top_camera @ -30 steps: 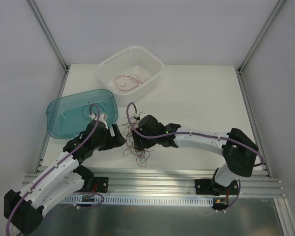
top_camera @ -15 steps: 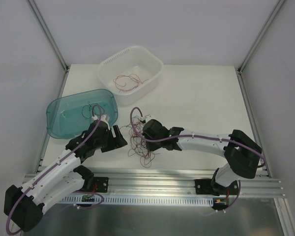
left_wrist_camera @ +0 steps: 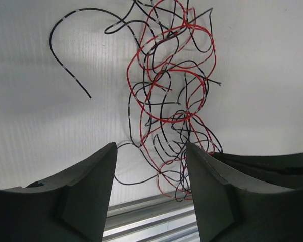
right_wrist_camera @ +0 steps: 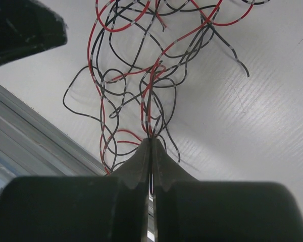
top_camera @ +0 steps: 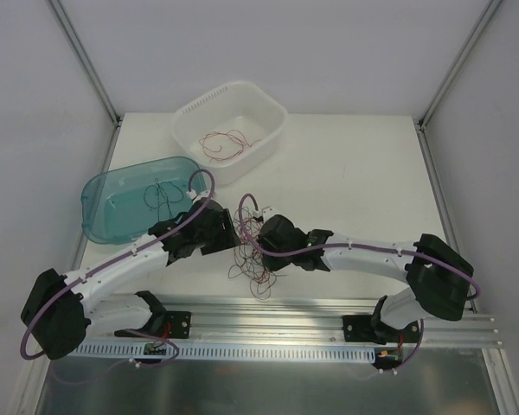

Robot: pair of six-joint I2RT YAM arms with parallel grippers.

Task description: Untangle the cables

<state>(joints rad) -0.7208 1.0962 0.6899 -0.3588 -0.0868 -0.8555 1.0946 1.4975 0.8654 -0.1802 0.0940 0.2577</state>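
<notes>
**Table** (top_camera: 355,181): white. Both my arms reach in to its near middle.

**Containers:** teal tub (top_camera: 95,194) at the left, white basket (top_camera: 272,104) beyond it. Red strands (top_camera: 223,143) lie in the basket and black strands (top_camera: 162,192) in the tub. I judge each colour has its own container.

**Left gripper** (left_wrist_camera: 150,161): spread, holding nothing, poised just beside the clump. The clump's lower loops show through the gap. I judge it is placed there to take a second hold opposite the right one.

**Right gripper** (right_wrist_camera: 150,143): pressed together, pinching a few strands, red and black, where they run into the seam between my pads. That hold should anchor the tangle so the other side can pull against it.

**Clump** (top_camera: 249,259): red and black mixed and looped, on the table between my two grippers. Its near edge trails toward the rail (top_camera: 268,322).

**Loose end:** in the left wrist view one black strand arcs free off to the side, likely the easiest to draw out. The middle is a dense knot, so most of the work is not yet done.
</notes>
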